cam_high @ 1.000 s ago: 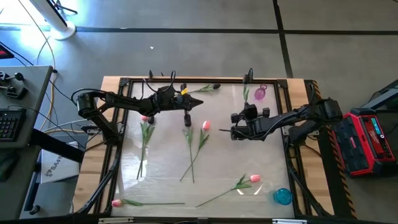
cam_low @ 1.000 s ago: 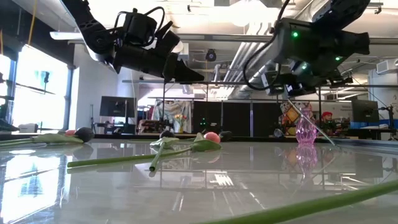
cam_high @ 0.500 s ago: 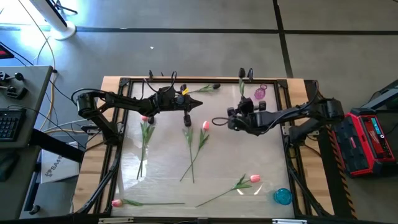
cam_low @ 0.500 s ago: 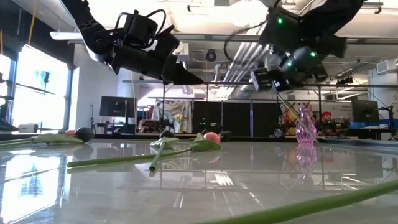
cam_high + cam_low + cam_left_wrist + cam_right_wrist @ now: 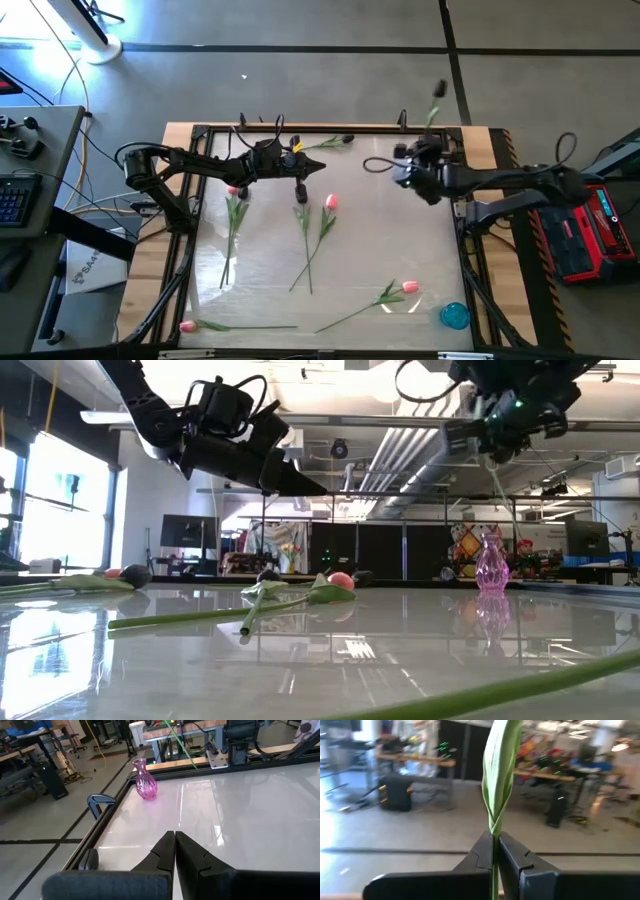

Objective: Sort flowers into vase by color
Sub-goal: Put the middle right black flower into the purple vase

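My right gripper is raised at the table's far right, above the pink glass vase, and is shut on a flower with a dark head. In the high view the arm hides that vase. My left gripper hovers shut and holds nothing over the far middle of the table. Several flowers lie flat on the table: one with a pink head, one with a pink head, one with a dark head at the far edge. A blue vase stands at the near right. My right gripper pinches the flower's green stem between its two fingers, just below where a leaf wraps it. The fingers reach level from the near side, across the stem. The flower is lifted clear and nearly upright, head up. Its lower stem hangs toward the pink vase.
Two more flowers lie on the left, one with a pink head near the front corner. A black frame runs around the glossy tabletop. A red case stands beyond the right edge.
My right gripper has risen and swung a short way toward the far right corner, turning until it points at the far edge. The held flower has come from a slant to nearly upright, over the pink vase.
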You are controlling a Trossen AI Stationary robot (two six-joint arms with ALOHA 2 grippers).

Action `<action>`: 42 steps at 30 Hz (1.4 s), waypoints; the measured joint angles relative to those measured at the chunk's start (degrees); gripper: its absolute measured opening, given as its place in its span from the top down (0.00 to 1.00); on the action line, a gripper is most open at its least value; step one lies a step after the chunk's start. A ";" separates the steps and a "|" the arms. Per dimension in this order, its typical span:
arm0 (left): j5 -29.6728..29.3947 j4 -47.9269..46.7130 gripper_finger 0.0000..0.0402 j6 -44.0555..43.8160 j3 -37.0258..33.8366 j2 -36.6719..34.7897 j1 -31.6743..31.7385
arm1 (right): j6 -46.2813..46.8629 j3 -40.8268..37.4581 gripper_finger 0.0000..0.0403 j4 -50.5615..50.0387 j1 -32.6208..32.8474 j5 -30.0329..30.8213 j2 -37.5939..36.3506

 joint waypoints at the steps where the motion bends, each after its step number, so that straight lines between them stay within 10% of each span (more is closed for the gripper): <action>1: -0.02 0.02 1.00 0.34 0.00 0.00 0.00 | -0.30 0.00 1.00 -0.01 -0.94 0.52 -0.54; 19: 0.00 3.59 1.00 2.92 0.01 0.02 0.00 | 1.75 -0.02 1.00 5.42 -14.41 -0.99 -1.61; 31: 0.00 4.76 1.00 2.86 0.02 0.02 0.00 | -45.71 -0.02 1.00 46.30 -10.82 -43.72 -2.02; 42: 0.02 2.19 1.00 2.82 0.09 0.02 0.00 | -59.58 -0.02 1.00 60.53 -10.68 -58.39 -8.24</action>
